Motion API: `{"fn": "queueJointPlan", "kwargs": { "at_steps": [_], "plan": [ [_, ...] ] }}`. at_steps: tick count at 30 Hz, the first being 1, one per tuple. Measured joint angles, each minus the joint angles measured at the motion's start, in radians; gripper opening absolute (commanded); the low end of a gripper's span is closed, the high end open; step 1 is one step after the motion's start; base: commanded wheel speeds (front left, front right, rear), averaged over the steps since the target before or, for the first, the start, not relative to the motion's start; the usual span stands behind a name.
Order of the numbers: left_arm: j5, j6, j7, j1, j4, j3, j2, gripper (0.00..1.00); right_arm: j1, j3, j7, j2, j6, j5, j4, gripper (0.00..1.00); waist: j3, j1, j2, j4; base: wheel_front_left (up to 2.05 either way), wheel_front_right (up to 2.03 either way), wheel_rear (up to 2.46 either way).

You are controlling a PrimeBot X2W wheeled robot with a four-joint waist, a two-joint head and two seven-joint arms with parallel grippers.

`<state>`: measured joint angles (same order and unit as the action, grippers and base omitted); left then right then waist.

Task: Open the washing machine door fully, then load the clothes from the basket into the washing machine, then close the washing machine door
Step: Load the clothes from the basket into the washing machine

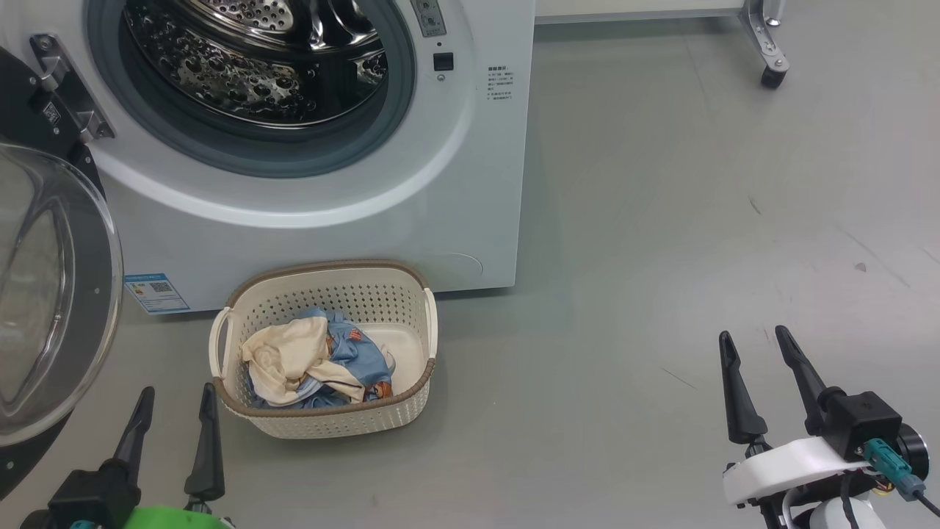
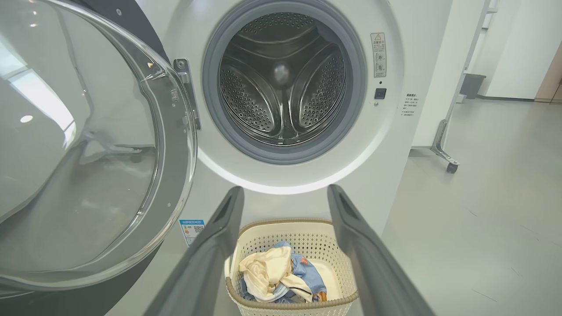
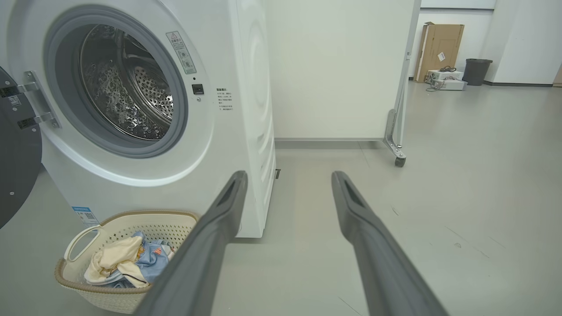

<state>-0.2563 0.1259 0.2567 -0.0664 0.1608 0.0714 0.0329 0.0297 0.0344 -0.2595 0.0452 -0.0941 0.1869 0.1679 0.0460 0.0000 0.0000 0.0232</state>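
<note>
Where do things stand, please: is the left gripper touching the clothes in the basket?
Apart. In the head view the left gripper stands open outside the basket, whose wall lies between it and the clothes.

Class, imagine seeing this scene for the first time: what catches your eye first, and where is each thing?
The white washing machine bares its steel drum up top, its glass-bowled door swung open at the left. Before it on the floor stands a cream basket holding cream and blue clothes.
</note>
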Motion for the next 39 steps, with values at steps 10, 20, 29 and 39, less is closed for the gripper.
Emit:
{"fn": "queueJointPlan", "kwargs": {
  "at_steps": [10, 20, 29, 39],
  "plan": [
    [0.0, 0.0, 0.0, 0.001, -0.003, 0.014, 0.0, 1.0, 0.0, 0.0, 0.0, -0.001, 0.0, 0.0, -0.001, 1.0, 0.005, 0.0, 0.0, 0.005, 0.0, 0.0, 0.0],
    [0.0, 0.0, 0.0, 0.001, -0.001, 0.014, 0.0, 1.0, 0.0, 0.0, 0.0, -0.002, 0.0, 0.0, 0.0, 1.0, 0.001, 0.0, 0.0, 0.007, 0.02, -0.02, 0.0],
    [-0.002, 0.0, 0.0, 0.0, 0.004, 0.022, 0.0, 1.0, 0.0, 0.001, 0.0, -0.003, 0.0, 0.0, 0.001, 1.0, -0.001, 0.0, 0.0, 0.01, 0.31, -0.31, 0.0],
    [-0.002, 0.0, 0.0, 0.0, 0.005, 0.027, 0.0, 1.0, 0.0, 0.002, 0.0, -0.004, 0.0, 0.0, 0.003, 1.0, -0.006, 0.0, 0.0, 0.015, 0.71, -0.71, 0.0]
  ]
}}
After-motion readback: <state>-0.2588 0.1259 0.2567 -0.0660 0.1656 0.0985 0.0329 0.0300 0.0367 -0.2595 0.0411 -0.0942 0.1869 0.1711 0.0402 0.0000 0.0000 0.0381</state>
